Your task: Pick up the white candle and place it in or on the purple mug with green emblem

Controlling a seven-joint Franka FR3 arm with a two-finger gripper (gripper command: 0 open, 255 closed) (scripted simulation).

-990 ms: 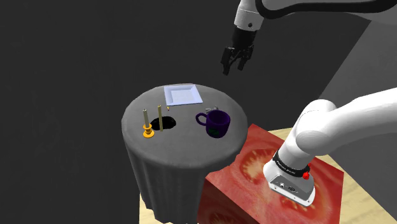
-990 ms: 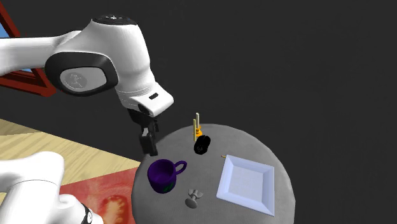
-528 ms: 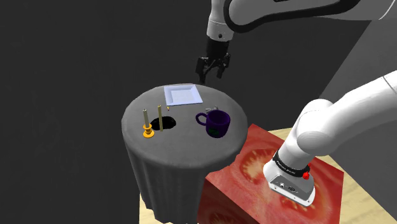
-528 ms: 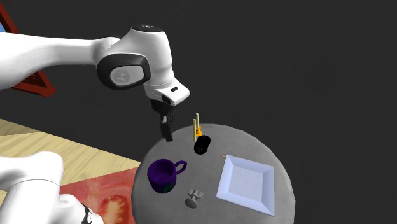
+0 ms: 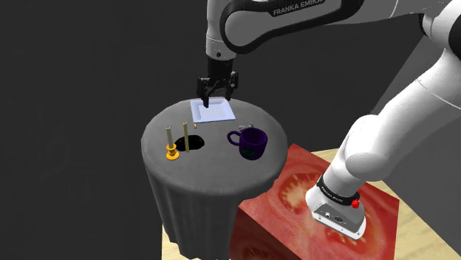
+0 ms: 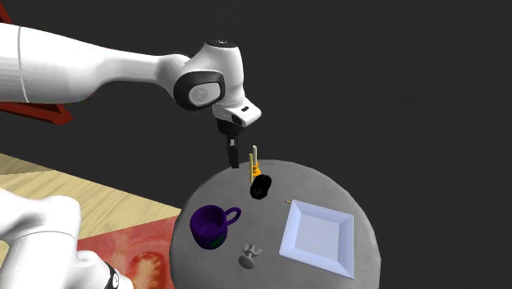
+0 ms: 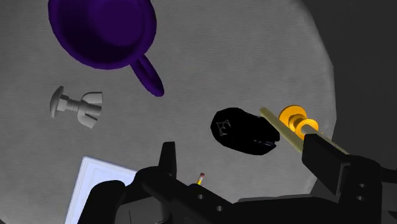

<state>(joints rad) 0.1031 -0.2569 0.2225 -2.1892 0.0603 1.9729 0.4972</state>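
A pale, thin candle (image 5: 168,137) stands upright in a small orange holder (image 5: 171,154) near the round table's edge on the shoulder view's left. In the second exterior view the candle (image 6: 253,158) is at the far side. The purple mug (image 5: 251,142) stands upright on the near right part, handle toward the candle; I also see this mug (image 6: 210,226) (image 7: 102,28) in the other two views. My gripper (image 5: 214,89) (image 6: 233,156) hangs open above the table's back, near the plate. Its fingers stand apart around nothing (image 7: 242,149), with the orange holder (image 7: 298,119) beside one finger.
A square white plate (image 5: 212,110) (image 6: 318,236) lies on the grey round table (image 5: 214,170). A black object (image 5: 192,140) (image 7: 245,132) lies between candle and mug, a second thin stick (image 5: 185,137) next to it. A small grey bolt (image 6: 249,256) (image 7: 76,105) lies beside the mug.
The arm has swung toward the shoulder view's left and lower, bringing the open gripper from beyond the table to above its back edge. Nothing on the table has moved.
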